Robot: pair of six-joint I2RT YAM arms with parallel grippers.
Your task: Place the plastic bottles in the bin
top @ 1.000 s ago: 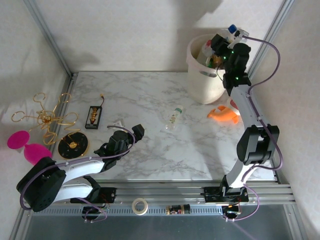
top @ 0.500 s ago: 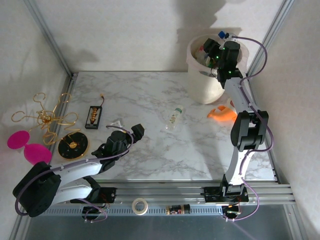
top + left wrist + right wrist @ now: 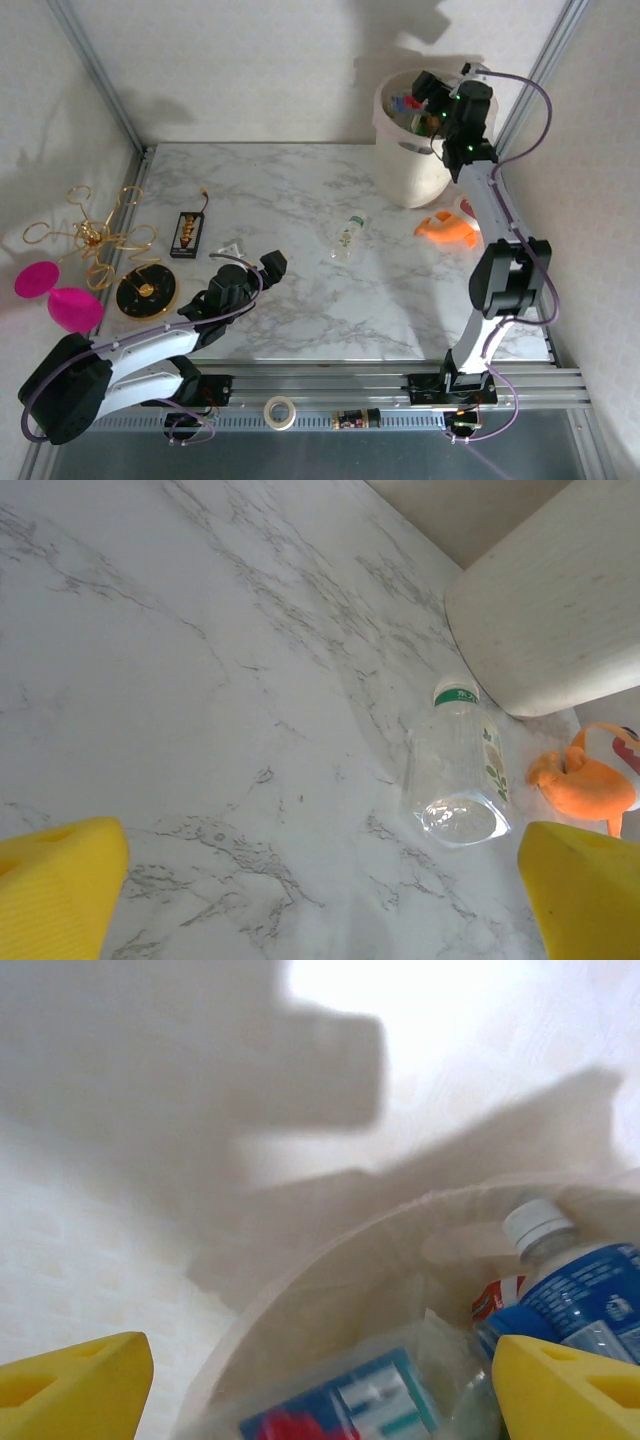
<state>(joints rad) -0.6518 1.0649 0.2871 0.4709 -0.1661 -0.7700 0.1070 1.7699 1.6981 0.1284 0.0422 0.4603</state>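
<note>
A clear bottle (image 3: 458, 765) with a white cap, a green neck band and a leaf-printed label lies on its side on the table (image 3: 150, 630), near the foot of the bin (image 3: 405, 178). The left gripper (image 3: 320, 890) is spread wide and empty, farther from the bin than the bottle. Over the bin's mouth the right gripper (image 3: 320, 1385) is open and holds nothing, above a white-capped, blue-labelled bottle (image 3: 570, 1295) lying inside.

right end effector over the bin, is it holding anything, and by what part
Nothing is held. The right end effector hangs over the bin with its jaws apart and nothing between them; the bottles lie below it inside the bin.
</note>
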